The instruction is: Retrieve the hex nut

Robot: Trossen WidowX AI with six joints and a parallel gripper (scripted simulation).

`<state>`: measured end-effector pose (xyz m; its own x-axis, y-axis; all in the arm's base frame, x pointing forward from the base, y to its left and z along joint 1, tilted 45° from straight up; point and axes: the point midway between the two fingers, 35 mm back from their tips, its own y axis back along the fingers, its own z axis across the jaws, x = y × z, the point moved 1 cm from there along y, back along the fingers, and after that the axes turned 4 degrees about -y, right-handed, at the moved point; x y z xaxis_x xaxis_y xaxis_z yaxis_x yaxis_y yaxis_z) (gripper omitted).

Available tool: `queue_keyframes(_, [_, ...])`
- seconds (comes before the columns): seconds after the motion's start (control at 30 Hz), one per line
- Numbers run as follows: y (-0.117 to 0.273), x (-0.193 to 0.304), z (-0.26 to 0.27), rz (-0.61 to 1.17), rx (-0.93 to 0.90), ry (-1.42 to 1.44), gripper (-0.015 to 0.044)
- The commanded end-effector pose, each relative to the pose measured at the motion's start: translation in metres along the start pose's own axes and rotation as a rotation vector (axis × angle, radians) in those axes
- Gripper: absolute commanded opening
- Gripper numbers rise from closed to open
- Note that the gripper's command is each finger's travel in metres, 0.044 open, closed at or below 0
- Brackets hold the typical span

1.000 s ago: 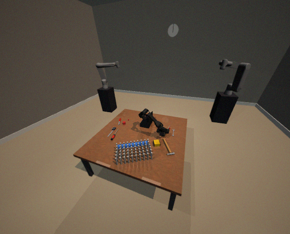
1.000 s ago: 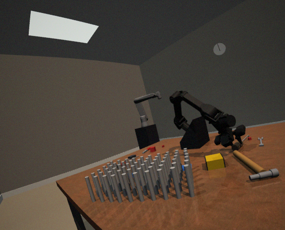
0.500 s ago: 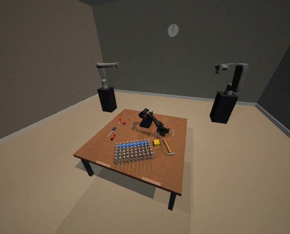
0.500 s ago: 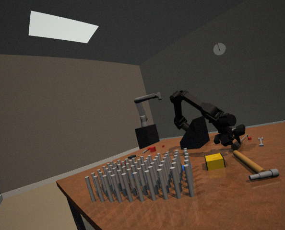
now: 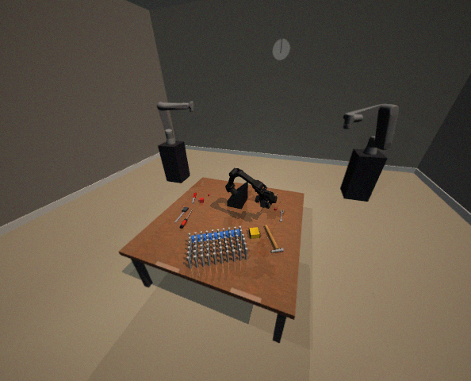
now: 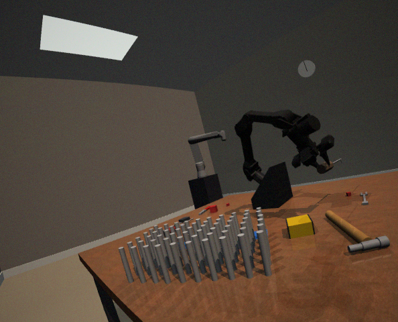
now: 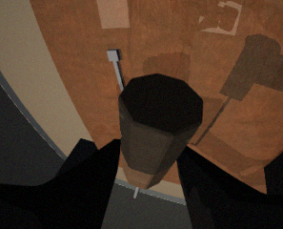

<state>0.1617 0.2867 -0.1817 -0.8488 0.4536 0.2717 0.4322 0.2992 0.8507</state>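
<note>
My gripper (image 5: 273, 198) (image 6: 325, 165) (image 7: 149, 148) is shut on the thick wooden handle (image 6: 323, 168) (image 7: 155, 138) of a hook tool. The tool is held above the table at the far right; its thin metal shaft (image 6: 336, 161) (image 7: 136, 193) points away from the spacers and has a small bent tip in the exterior view. The handle's dark butt end faces the wrist camera. The metal spacers (image 5: 215, 254) (image 6: 228, 256) stand upright in rows. The blue taped strip (image 5: 209, 236) (image 6: 255, 235) runs along their robot-facing side. The nut cannot be made out among the spacers.
A yellow block (image 5: 254, 232) (image 6: 300, 227) and a hammer (image 5: 271, 237) (image 6: 346, 225) lie right of the spacers. A wrench (image 5: 281, 215) (image 6: 364, 198) and a small red cube (image 5: 275, 209) (image 6: 348, 194) lie near the tool. A red-handled screwdriver (image 5: 183, 223) and other tools lie left.
</note>
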Motion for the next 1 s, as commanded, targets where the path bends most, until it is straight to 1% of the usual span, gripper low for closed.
queue_keyframes(0.0, [0.016,0.012,0.001,0.009,0.001,-0.013,0.0])
queue_keyframes(0.2, [0.02,0.01,0.0,0.003,-0.006,-0.025,0.0])
queue_keyframes(0.63, [0.079,-0.031,-0.023,-0.122,-0.15,-0.246,0.0])
queue_keyframes(0.97, [0.12,-0.062,-0.051,-0.213,-0.269,-0.436,0.0])
